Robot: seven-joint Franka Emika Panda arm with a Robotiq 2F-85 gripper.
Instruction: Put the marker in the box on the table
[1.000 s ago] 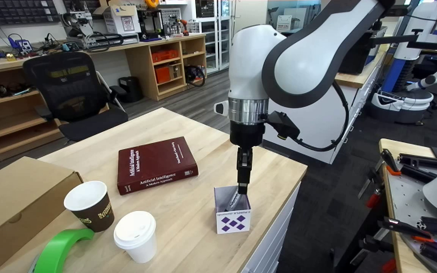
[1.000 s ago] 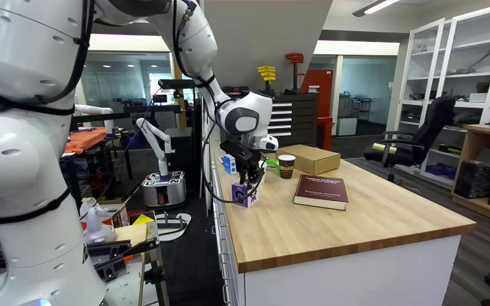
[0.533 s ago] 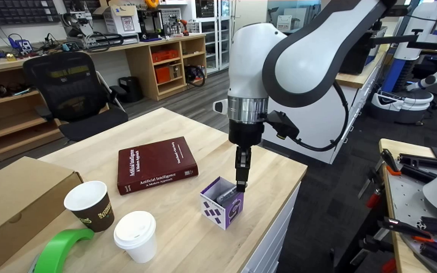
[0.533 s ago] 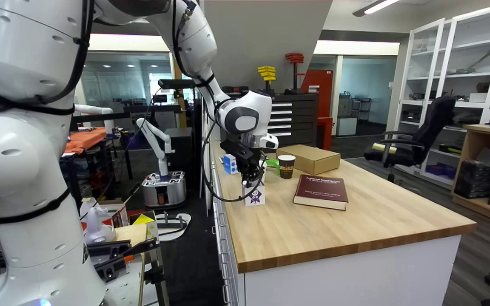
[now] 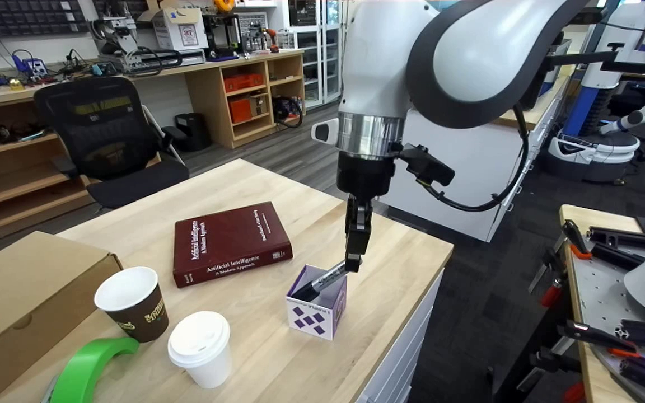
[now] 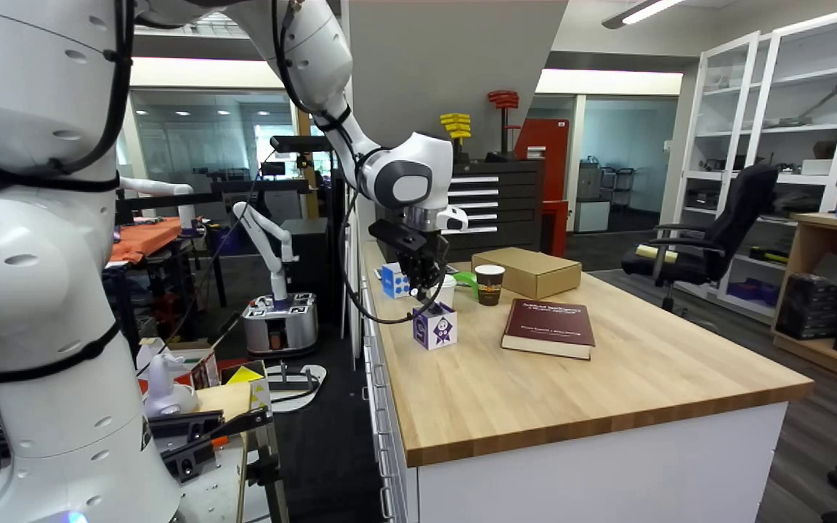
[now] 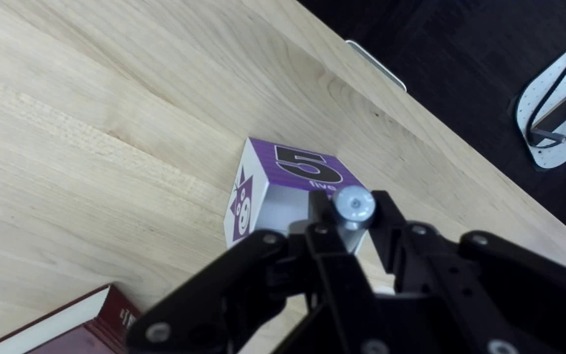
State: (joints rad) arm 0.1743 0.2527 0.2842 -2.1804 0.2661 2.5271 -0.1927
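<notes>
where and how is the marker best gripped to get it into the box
By the raised light end of the marker, I'd say, coming from above and pinching across the slim barrel, as the gripper does now. The marker slants, dark end down in the opening of the box, so the box's walls would likely crowd a lower grip.

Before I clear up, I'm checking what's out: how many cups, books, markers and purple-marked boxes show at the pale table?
Cups: 2 (brown cup, white lidded cup)
Books: 1 (dark red book)
Markers: 1 (grey marker in the gripper)
Purple-marked boxes: 1 (small open box)
Total: 5
</notes>
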